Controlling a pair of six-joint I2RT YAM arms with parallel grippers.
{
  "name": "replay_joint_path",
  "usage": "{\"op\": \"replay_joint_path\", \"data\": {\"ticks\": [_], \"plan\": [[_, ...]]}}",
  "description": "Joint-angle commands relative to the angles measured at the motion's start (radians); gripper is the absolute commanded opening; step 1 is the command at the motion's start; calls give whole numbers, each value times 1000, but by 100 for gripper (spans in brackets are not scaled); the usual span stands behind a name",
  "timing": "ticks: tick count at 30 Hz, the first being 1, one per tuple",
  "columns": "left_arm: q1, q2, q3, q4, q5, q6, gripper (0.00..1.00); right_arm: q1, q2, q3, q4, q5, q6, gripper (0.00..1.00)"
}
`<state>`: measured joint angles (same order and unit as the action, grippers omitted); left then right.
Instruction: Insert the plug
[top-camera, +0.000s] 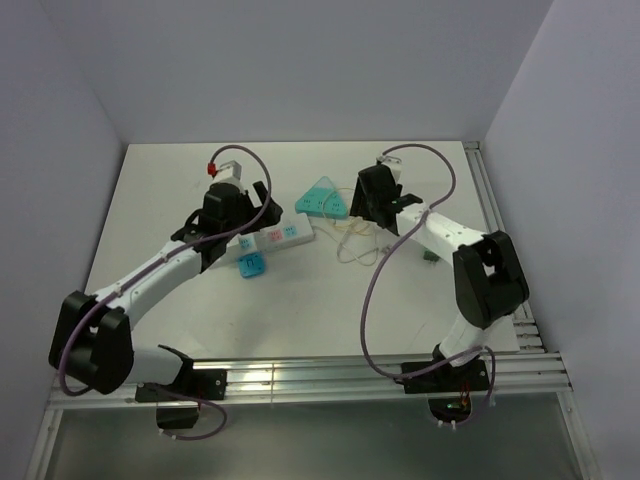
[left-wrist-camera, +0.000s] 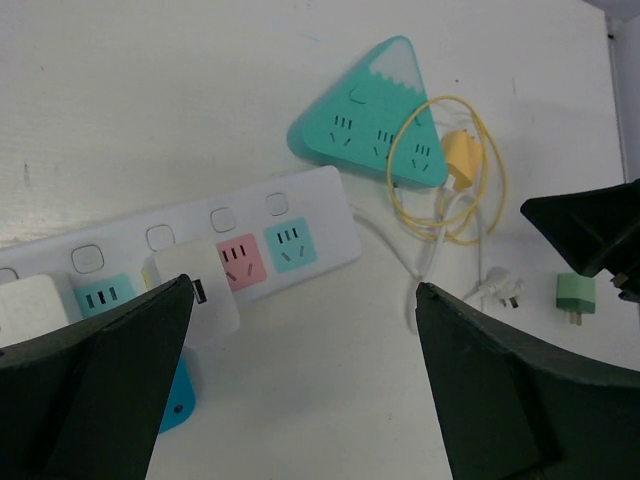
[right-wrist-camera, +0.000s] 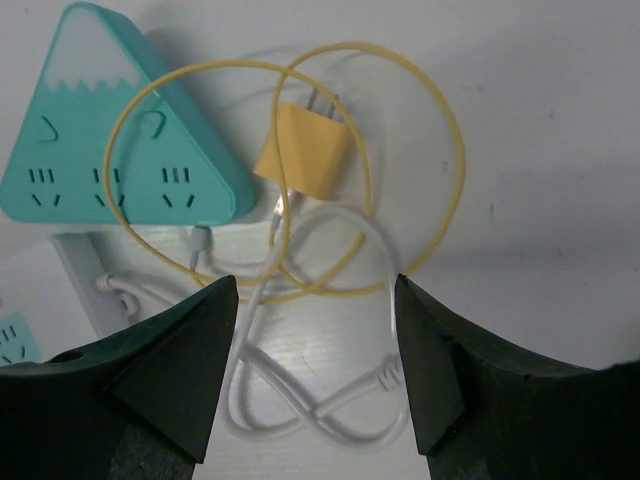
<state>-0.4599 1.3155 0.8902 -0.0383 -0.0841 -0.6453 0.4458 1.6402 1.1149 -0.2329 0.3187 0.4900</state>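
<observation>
A white power strip with pink and teal sockets lies mid-table; the left wrist view shows it with a white charger block plugged in. My left gripper hovers over the strip's right end, open and empty. A yellow plug on a looped yellow cable lies loose beside a teal triangular socket block. My right gripper is open and empty above the tangled white cable, just short of the yellow plug.
A small green plug lies at the right, near the right arm. A white cable plug rests beside it. A blue adapter sits in front of the strip. Enclosure walls surround the table.
</observation>
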Motion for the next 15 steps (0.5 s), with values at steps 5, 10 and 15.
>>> {"op": "replay_joint_path", "data": {"ticks": [5, 10, 15], "plan": [[-13, 160, 111, 14, 43, 18, 96, -12, 184, 259, -48, -56, -24, 65], [-36, 290, 184, -43, 1, 41, 93, -19, 280, 329, -57, -87, -24, 62], [-40, 347, 204, -92, -83, 67, 88, -21, 326, 385, -29, -162, -60, 76]]}}
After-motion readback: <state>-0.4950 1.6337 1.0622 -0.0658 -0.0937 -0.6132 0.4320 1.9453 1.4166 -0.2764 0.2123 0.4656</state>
